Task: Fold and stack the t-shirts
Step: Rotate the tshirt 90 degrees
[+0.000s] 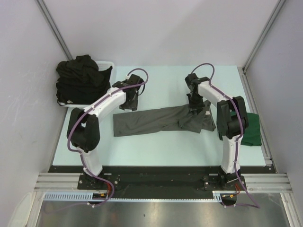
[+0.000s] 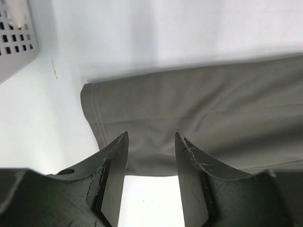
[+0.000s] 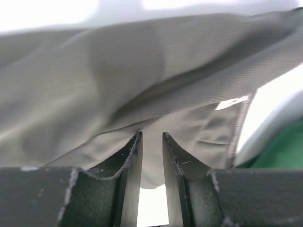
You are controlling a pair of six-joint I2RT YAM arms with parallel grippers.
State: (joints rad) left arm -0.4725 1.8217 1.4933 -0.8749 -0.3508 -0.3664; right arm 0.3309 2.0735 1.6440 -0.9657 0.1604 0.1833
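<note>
Folding partly done, no stack yet | green t-shirt (image 1: 253, 127) at right edge, half hidden | grey t-shirt (image 1: 156, 120) mid-table, a long strip, cross-folds left | black t-shirts (image 1: 80, 78) heaped in far-left basket (image 1: 108, 64) | left gripper (image 2: 151, 135) over strip's left end, jaws apart, empty | right gripper (image 3: 151, 135) at bunched right end, jaws narrow, grip unclear

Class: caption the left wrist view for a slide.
Open left gripper at the hemmed edge of the grey t-shirt, white basket at upper left.
</note>
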